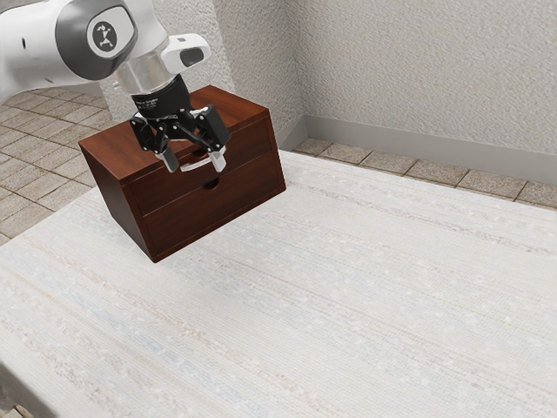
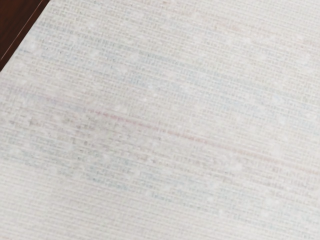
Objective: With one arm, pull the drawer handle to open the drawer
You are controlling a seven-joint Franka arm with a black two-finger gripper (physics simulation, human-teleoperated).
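A dark red-brown wooden cabinet (image 1: 130,152) stands at the back of the white table (image 1: 365,287), toward the exterior view's left. Its upper drawer front (image 1: 248,141) sits flush with the box. A pale bar handle (image 1: 195,166) is on that front. My black gripper (image 1: 194,163) hangs right at the handle, open, with its fingers spread along the length of the bar. The lower drawer front (image 1: 235,196) has a small notch at its upper edge. In the wrist view a dark corner of the cabinet (image 2: 12,20) shows beside the pale table top (image 2: 175,140).
The table stretches wide toward the exterior view's right and front. A grey plaster wall (image 1: 418,61) and a tiled floor (image 1: 35,174) lie behind and beside the cabinet. The arm's white links (image 1: 78,35) reach in over the cabinet's top.
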